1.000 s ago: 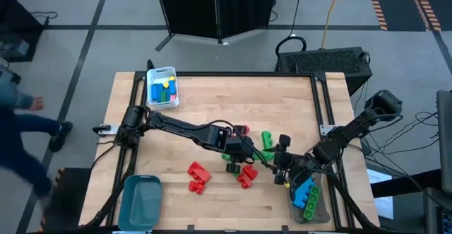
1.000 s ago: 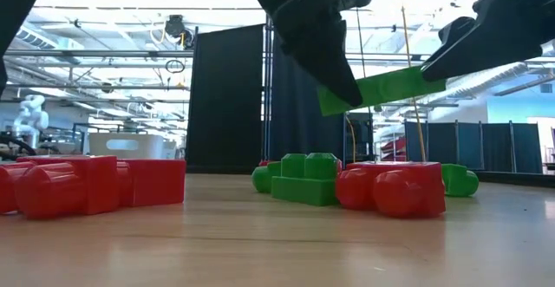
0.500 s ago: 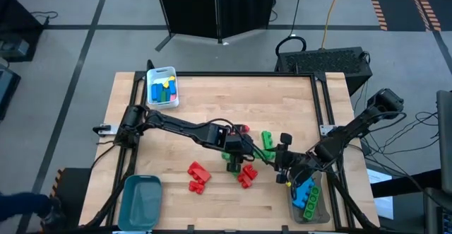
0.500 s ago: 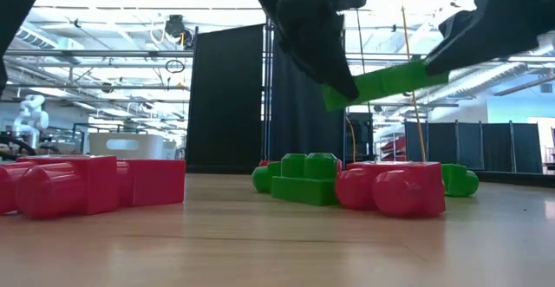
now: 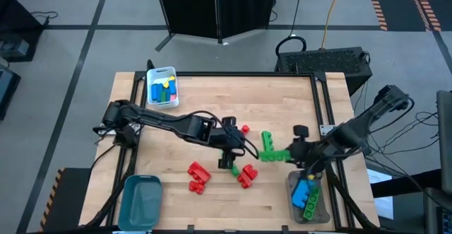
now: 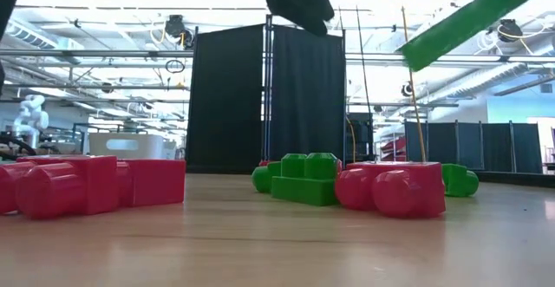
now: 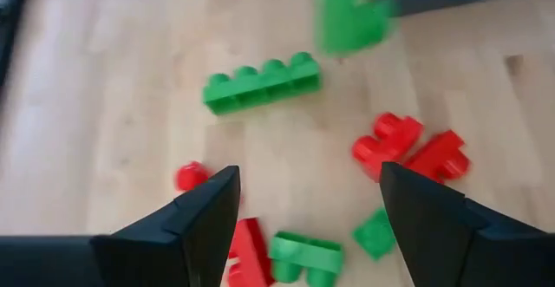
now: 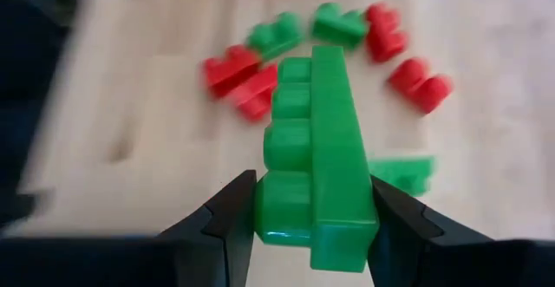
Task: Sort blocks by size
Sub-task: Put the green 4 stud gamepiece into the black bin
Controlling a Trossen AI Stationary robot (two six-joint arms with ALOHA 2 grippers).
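My right gripper (image 8: 312, 228) is shut on a long green block (image 8: 314, 140), which hangs in the air right of the table's middle (image 5: 272, 155) and shows tilted at the upper right of the low view (image 6: 460, 22). My left gripper (image 7: 303, 222) stands open just left of it (image 5: 237, 151), above the loose blocks, with nothing between its fingers. On the table below lie another long green block (image 7: 260, 83), red blocks (image 5: 246, 175) (image 5: 198, 178), small green blocks (image 7: 305, 257) and a small red piece (image 5: 244, 129). My right gripper pinches the long green block's near end (image 8: 312, 213) between its two fingers, one on each long side. The fingers slant down from the table's right side and lie along the block, which sticks out ahead of them. The block is lifted clear of the table, tilted.
A white bin (image 5: 161, 75) with several blocks stands at the far left. A teal bin (image 5: 141, 200) sits at the near left corner. A clear bin (image 5: 318, 209) with blue and green blocks sits at the near right, below my right arm.
My left gripper has let go of the long green block, opened wider and risen. My right gripper has kept the block and carried it up and toward the table's right edge. The block now tilts more steeply, clear of the other gripper.
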